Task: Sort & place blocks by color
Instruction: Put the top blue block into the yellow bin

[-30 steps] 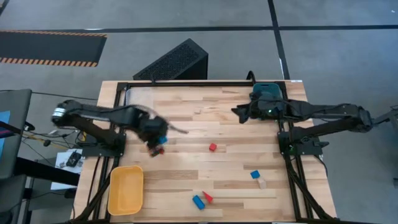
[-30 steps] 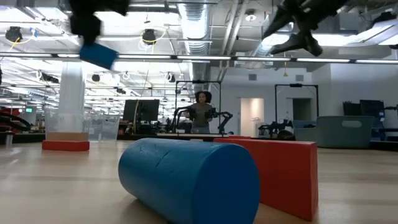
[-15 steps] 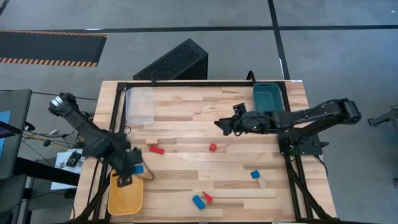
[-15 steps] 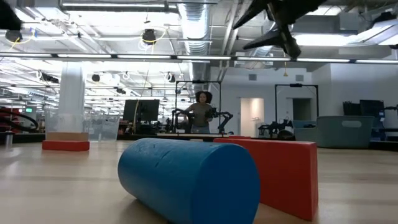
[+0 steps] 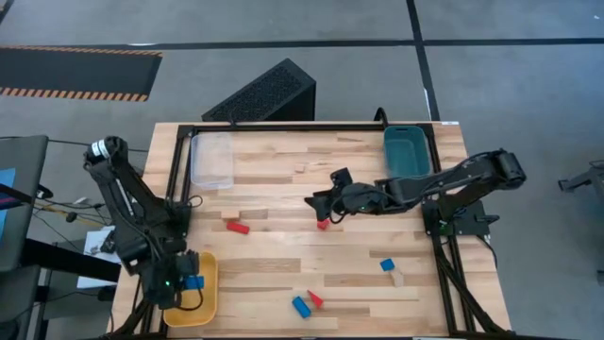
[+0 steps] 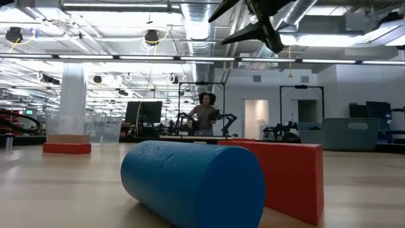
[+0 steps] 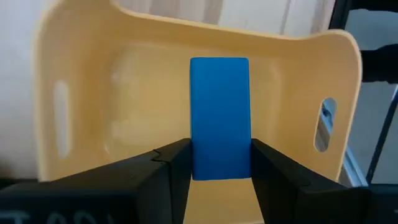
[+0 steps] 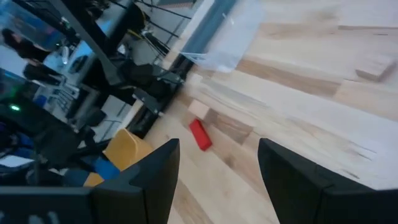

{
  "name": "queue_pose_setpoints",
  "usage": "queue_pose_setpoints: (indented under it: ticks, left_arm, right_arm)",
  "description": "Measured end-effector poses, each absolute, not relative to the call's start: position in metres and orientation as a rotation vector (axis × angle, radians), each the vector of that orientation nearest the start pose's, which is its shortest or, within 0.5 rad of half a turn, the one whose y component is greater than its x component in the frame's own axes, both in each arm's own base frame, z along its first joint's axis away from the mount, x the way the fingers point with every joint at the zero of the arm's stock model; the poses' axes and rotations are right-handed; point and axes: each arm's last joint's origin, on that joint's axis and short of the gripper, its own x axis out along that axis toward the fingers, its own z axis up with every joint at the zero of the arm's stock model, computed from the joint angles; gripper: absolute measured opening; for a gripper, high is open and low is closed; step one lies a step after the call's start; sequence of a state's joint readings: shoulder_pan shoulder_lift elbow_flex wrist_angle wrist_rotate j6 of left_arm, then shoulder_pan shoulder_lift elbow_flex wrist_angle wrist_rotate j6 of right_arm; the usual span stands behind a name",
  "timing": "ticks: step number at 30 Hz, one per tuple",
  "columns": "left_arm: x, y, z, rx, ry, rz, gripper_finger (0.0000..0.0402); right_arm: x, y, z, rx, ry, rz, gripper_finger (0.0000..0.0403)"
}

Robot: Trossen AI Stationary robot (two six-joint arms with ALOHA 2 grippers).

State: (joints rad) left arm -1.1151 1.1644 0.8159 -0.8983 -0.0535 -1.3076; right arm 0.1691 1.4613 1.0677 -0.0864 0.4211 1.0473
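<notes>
Your left gripper (image 7: 221,163) is over the yellow tray (image 5: 204,297) at the counter's (image 5: 283,260) near-left corner, fingers (image 7: 165,168) clamped on a blue block (image 7: 219,115) that hangs well above the tray floor. Your right gripper (image 5: 316,200) is out over the middle of the counter, fingers (image 8: 149,180) spread wide with nothing between them, poised right above a small red block (image 5: 323,225). Look past it and there's a red bar (image 5: 238,228) lying flat toward the left, between the clear tray (image 5: 212,161) and the yellow one. Down at the near edge you've got a blue cylinder (image 6: 193,182) touching a red wedge (image 6: 285,174), side by side. Over to the right, another blue block (image 5: 387,265) sits just beside the pale wood block (image 5: 398,278). The teal tray (image 5: 404,151) waits at the far-right corner. In the room behind, a person (image 6: 204,115) stands well beyond the counter.
</notes>
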Motion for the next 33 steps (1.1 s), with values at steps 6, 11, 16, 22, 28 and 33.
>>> queue_pose_setpoints:
  ticks: [6, 11, 16, 22, 28, 33]
  left_arm:
    - [0.085, -0.182, 0.204, -0.342, 1.428, -0.015, 0.0126]
    - [0.086, -0.185, 0.194, -0.297, 1.447, 0.011, 0.013]
    - [0.087, -0.187, 0.19, -0.284, 1.454, 0.034, 0.0152]
    - [0.087, -0.187, 0.189, -0.318, 1.448, 0.08, 0.0188]
    - [0.086, -0.186, 0.192, -0.359, 1.457, 0.088, 0.0209]
    - [0.088, -0.179, 0.217, -0.399, 1.302, 0.105, 0.0212]
  right_arm:
    - [0.325, 0.038, 0.293, 0.829, 0.381, -0.489, 0.0244]
    - [0.323, 0.029, 0.303, 0.773, 0.437, -0.531, 0.0244]
    - [0.323, 0.02, 0.312, 0.742, 0.445, -0.545, 0.0244]
    - [0.323, 0.016, 0.312, 0.747, 0.442, -0.556, 0.0244]
    - [0.323, 0.02, 0.312, 0.776, 0.435, -0.55, 0.0244]
    - [0.322, 0.031, 0.312, 0.808, 0.438, -0.53, 0.0244]
